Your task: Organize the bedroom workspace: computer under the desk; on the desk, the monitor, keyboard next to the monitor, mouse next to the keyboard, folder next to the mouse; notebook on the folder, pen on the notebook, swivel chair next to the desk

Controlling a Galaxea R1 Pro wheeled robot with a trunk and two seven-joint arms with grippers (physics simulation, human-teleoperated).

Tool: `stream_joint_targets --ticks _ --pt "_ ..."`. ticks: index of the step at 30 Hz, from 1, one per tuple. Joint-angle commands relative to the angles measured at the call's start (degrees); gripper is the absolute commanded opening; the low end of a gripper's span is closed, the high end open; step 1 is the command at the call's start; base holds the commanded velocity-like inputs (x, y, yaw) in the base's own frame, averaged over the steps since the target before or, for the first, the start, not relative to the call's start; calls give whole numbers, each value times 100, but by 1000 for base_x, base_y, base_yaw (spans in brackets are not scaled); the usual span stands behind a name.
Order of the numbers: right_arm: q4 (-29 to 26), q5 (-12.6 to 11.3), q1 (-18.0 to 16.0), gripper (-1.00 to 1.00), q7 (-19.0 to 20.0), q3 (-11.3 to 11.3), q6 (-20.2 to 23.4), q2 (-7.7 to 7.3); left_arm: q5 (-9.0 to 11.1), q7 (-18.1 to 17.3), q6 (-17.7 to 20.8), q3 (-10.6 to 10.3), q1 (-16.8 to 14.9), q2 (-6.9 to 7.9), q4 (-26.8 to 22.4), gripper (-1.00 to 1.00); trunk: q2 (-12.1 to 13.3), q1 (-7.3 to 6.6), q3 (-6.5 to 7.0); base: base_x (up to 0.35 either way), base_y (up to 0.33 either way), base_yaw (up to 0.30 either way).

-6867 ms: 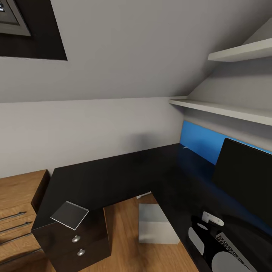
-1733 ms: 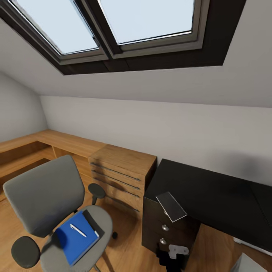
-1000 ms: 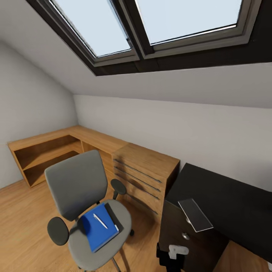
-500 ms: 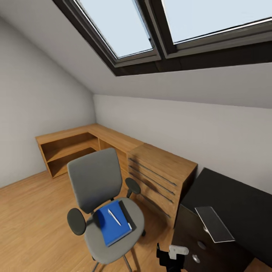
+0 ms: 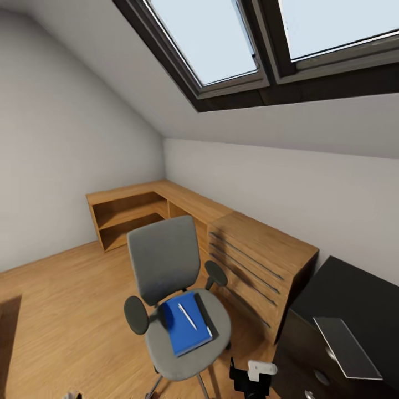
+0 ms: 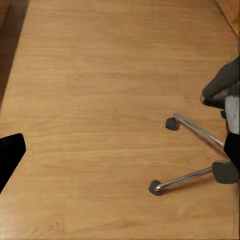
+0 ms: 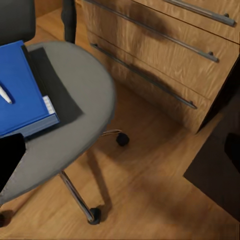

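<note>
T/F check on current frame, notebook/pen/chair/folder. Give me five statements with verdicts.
1. The folder lies on the swivel chair seat. True.
2. The pen lies on the floor. False: it rests on the folder.
3. The notebook sits on the desk corner. True.
4. The wooden dresser stands between chair and desk. True.
5. The right tool holds the notebook. False: it is apart from the notebook, near the desk.

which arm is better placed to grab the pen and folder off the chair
Probably the right. Its wrist view looks right down on the folder and pen on the swivel chair seat. The left wrist view sees floor and the chair's chrome legs, off to the side.
</note>
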Motion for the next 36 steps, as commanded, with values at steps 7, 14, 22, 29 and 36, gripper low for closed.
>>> stream_joint_targets --ticks 7,14,22,29,36 --pt "10 -18 -8 100 -31 49 -12 4 -75 652 3072 -64 536 -281 -2815 100 -7 1 -8 0 0 255" --pt "11 -17 75 100 -28 57 -19 4 19 536 2734 -21 624 -286 -2145 100 -7 1 -8 0 0 45" --pt "-1 -17 123 100 -23 59 -27 4 22 485 2327 -24 629 -278 -1466 100 -7 1 -8 0 0 1" --pt "-6 -25 124 100 -15 59 -38 4 19 488 2317 -35 629 -276 -1166 100 -7 1 -8 0 0 75" --pt "-7 -27 124 100 -14 59 -34 4 15 492 2304 -30 629 -283 -1157 100 -7 1 -8 65 9 253"
